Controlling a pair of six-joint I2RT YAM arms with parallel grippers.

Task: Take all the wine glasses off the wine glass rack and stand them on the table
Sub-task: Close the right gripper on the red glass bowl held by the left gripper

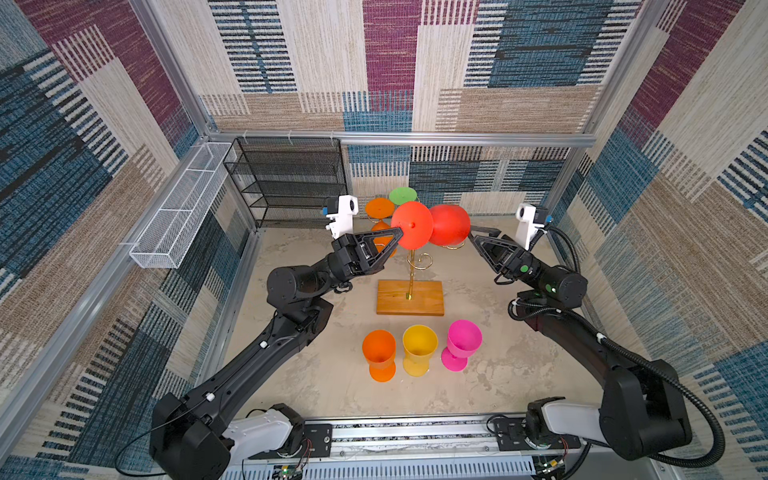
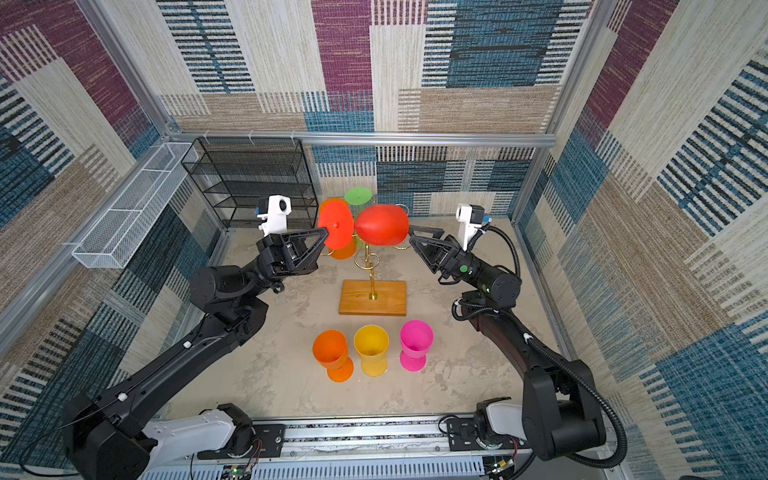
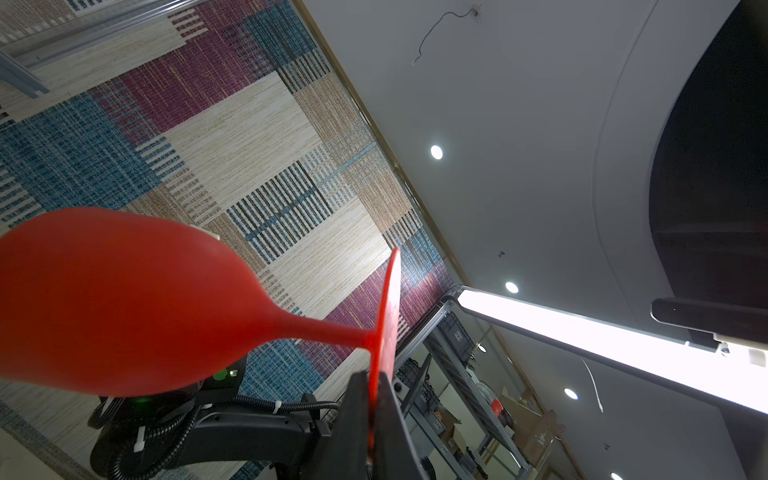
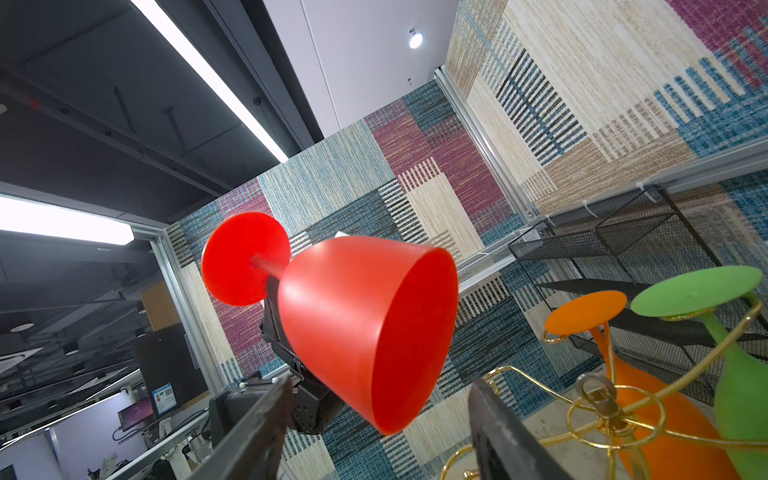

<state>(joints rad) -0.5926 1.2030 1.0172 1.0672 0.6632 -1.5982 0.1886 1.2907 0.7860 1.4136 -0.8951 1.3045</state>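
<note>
Both top views: left gripper clamped on the foot rim of the red wine glass, held sideways above the wine glass rack, bowl toward 3 o'clock; left wrist: fingers pinch the foot disc; right wrist: right gripper spread wide at the bowl mouth, contact unclear.

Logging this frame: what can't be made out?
- Top views: the red wine glass covers much of the wine glass rack top; free arms cannot be counted.
- Left wrist view: the frame edge cuts off the bowl's mouth; no rack visible.
- Right wrist view: the bowl hides most of the left gripper; the edge crops the green glass.
- Whether the right gripper touches the bowl: unclear.
</note>
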